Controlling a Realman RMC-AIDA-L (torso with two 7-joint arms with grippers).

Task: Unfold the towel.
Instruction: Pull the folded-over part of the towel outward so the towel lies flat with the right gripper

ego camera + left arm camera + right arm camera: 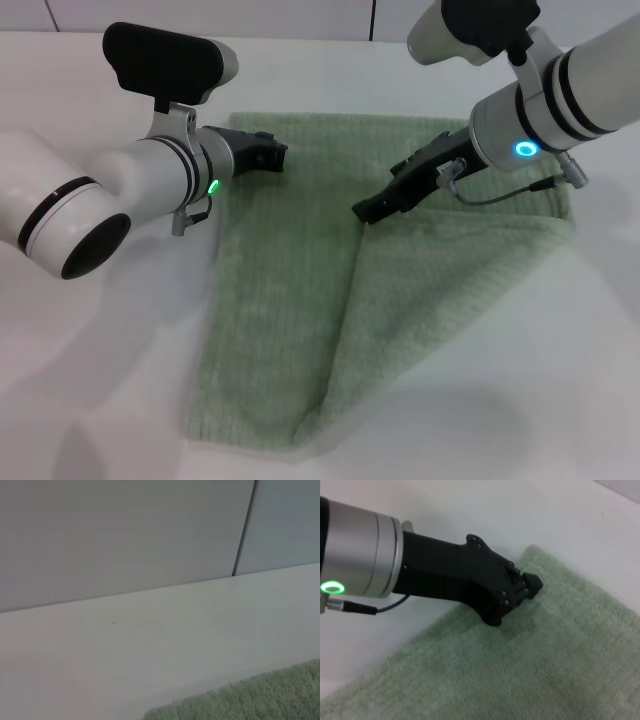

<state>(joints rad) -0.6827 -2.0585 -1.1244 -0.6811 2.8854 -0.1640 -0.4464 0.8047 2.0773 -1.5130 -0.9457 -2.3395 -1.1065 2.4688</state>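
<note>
Though folded, towel beneath pincers.

A fuzzy, faintly ribbed terry-cloth towel is seen on a smooth matt white surface; matt black plastic forms the left hand, behind it a brushed metal collar.

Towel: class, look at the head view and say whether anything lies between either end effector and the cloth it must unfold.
Nothing visible does. The left end effector sits over the towel at its far left corner, and the right end effector is low over the folded flap's edge. No other object lies on the towel.
</note>
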